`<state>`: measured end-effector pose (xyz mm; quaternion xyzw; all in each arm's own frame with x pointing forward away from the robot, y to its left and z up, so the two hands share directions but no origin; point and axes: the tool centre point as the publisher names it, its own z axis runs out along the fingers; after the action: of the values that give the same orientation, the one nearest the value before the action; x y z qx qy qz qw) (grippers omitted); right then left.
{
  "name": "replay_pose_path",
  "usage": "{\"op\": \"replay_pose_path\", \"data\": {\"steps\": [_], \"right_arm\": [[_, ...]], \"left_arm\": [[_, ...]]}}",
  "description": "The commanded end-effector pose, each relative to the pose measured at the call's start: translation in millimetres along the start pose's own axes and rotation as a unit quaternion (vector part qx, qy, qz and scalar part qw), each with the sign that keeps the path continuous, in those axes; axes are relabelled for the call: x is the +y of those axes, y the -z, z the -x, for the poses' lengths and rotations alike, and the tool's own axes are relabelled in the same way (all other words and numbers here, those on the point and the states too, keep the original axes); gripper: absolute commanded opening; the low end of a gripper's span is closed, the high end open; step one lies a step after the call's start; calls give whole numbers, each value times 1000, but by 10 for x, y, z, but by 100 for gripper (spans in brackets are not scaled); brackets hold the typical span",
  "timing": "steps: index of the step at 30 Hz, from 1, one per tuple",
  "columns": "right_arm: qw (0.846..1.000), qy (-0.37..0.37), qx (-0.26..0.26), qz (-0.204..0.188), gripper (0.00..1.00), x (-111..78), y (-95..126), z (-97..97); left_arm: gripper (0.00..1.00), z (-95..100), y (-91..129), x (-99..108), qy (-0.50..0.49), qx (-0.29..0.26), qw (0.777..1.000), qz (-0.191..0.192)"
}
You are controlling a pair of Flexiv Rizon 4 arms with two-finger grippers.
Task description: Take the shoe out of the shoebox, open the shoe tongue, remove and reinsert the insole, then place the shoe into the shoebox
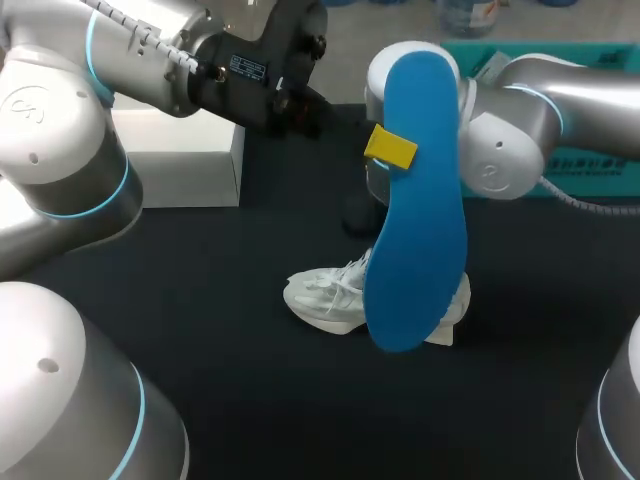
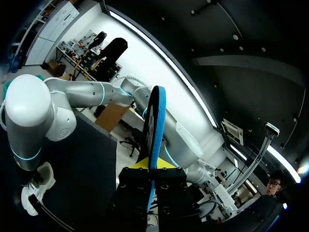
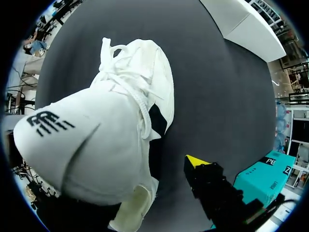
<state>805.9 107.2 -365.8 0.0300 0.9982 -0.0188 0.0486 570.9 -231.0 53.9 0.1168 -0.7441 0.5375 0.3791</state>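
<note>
Insole (image 1: 415, 200): blue, held in the air over the bench (image 1: 200, 330) by the left end effector (image 2: 152, 175). In the head view it hangs in front of the shoe (image 1: 325, 295) and hides the shoe's rear part.
Insole axis: the long axis is close to upright and leans a little. The narrower rounded end is up, the broader end is down, and the flat blue face is turned to the head camera.
Left end effector: pinching the insole at one long edge, in its upper third. In the left wrist view the insole stands edge-on between the two black fingers (image 2: 135, 181) and rises straight ahead of them. In the head view one yellow tip (image 1: 390, 147) lies on the blue face.
Shoe: white and laced, resting on the bench near its middle, outside the white box (image 1: 180, 165).
Shoe axis: the long axis runs side to side across the bench, with the toe toward my left arm's (image 1: 60, 130) side. In the right wrist view the toe points away from the right end effector (image 3: 200, 169), and the laces lie loose along the top.
Right end effector: just beside the shoe's near end, low over the bench. It is spread, not pinching, though the shoe hides much of it.
White box: on the bench at the rear left, well apart from the shoe.
Right arm (image 1: 500, 140): comes in behind the insole in the head view.
</note>
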Motion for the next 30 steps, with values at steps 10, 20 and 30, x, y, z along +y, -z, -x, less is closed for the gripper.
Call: {"op": "replay_pose_path", "data": {"steps": [10, 20, 30], "right_arm": [[1000, 1, 0, 11, 0, -5, -17, -71], [1000, 1, 0, 11, 0, -5, -17, -71], [981, -193, 21, -14, 0, 63, 416, -109]], "left_arm": [[0, 3, -5, -5, 0, 0, 1000, 1], [0, 3, -5, -5, 0, 0, 1000, 1], [0, 3, -5, -5, 0, 0, 1000, 1]]}}
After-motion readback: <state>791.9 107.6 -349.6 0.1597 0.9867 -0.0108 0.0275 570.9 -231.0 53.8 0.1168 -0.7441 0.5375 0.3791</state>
